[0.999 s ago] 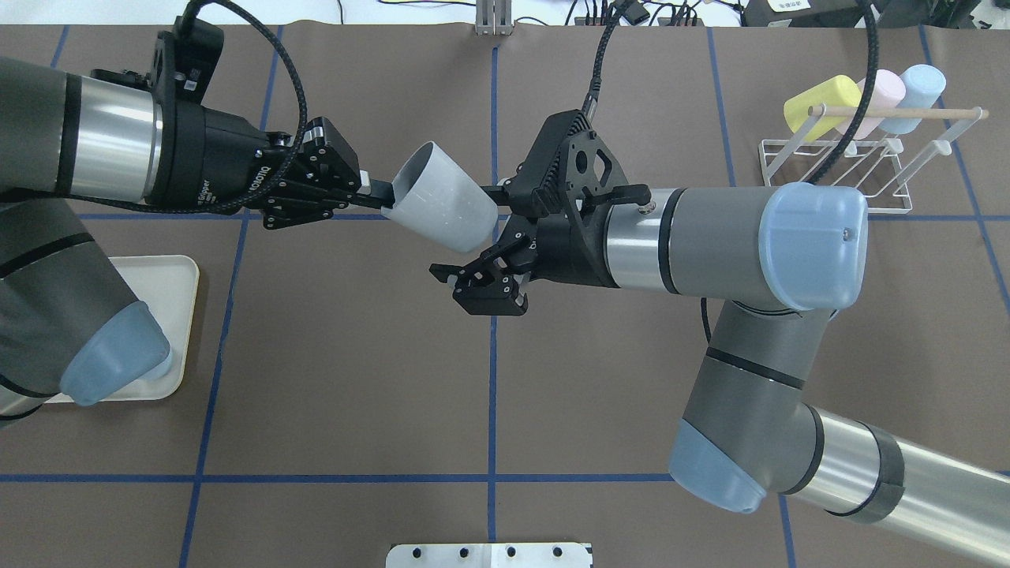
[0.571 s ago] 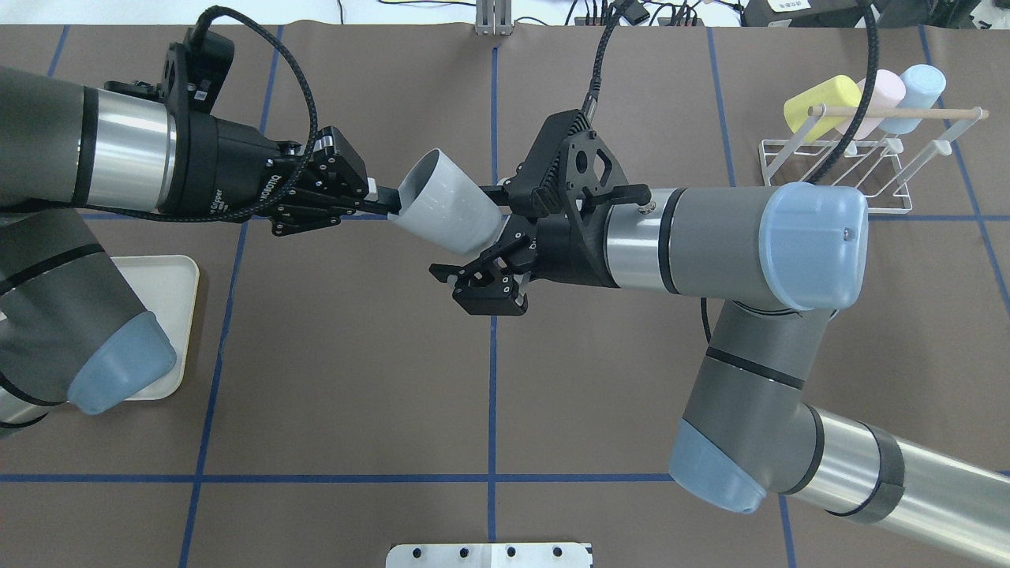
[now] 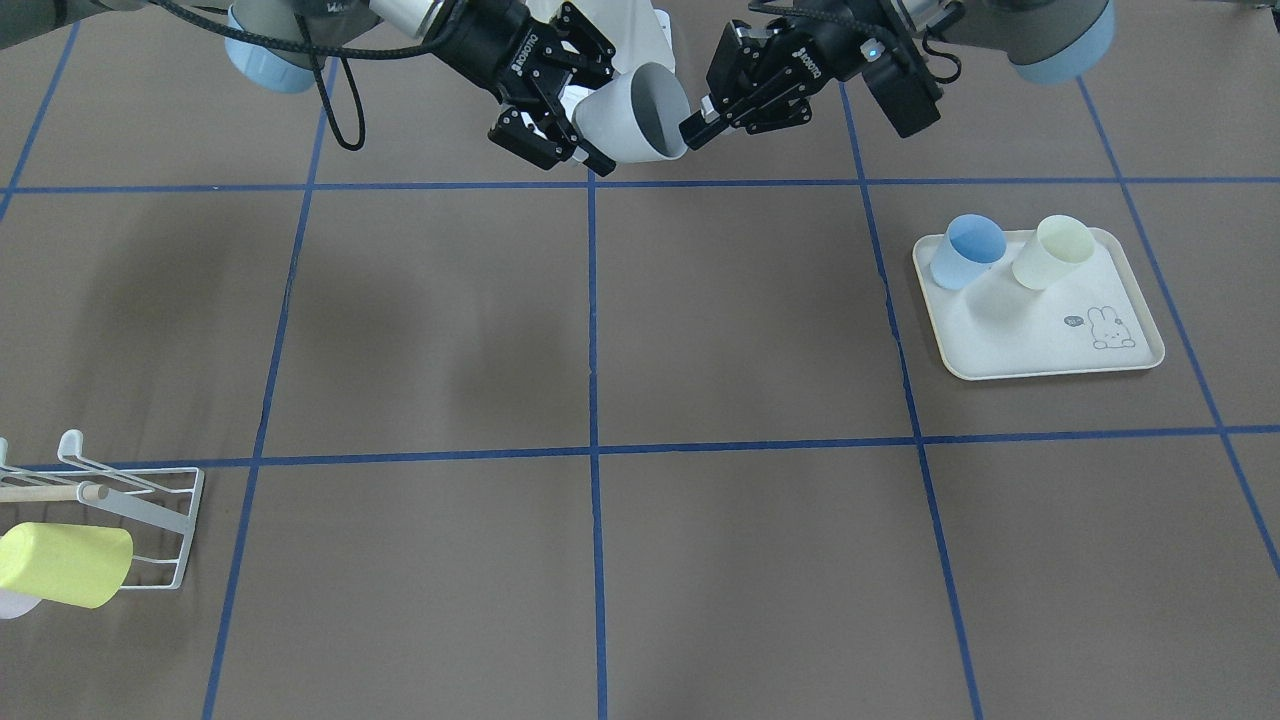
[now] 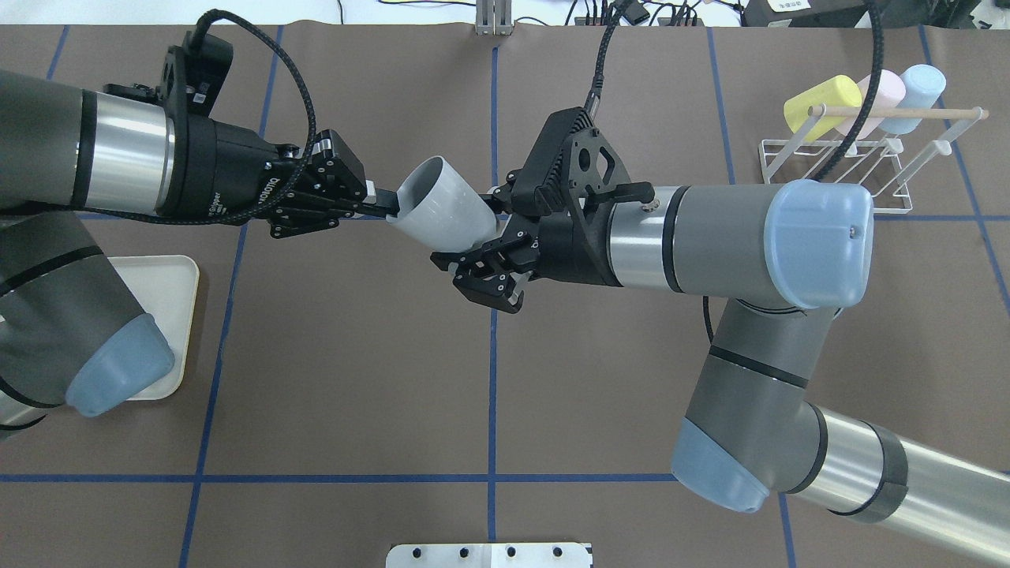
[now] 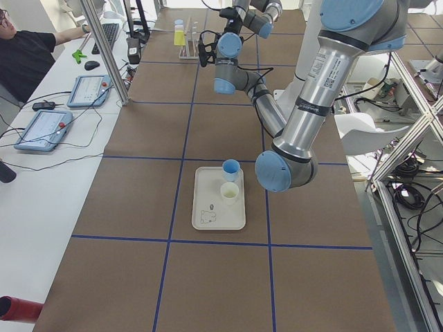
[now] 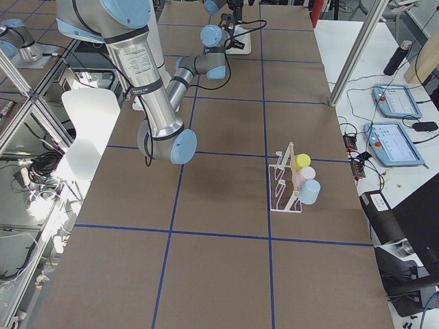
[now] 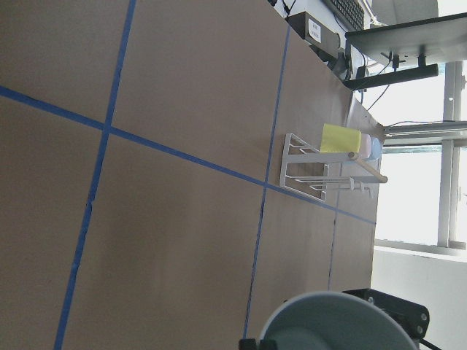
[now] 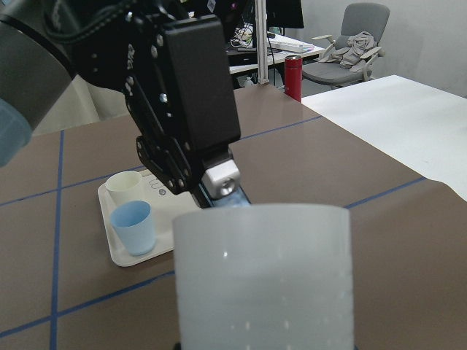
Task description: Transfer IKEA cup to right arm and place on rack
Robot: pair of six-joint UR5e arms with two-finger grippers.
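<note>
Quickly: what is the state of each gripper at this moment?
Left gripper: shut on the grey cup, at its rim.
Right gripper: jaws either side of the cup's base; whether they clamp it cannot be told.

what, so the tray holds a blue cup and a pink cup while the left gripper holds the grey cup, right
Not pink: the front-facing view shows the tray holding a blue cup and a pale yellow cup. The left gripper does hold the grey cup.

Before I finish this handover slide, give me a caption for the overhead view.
Mid-air handover: the left gripper pinches the grey cup by its rim; the right gripper flanks its base.
</note>
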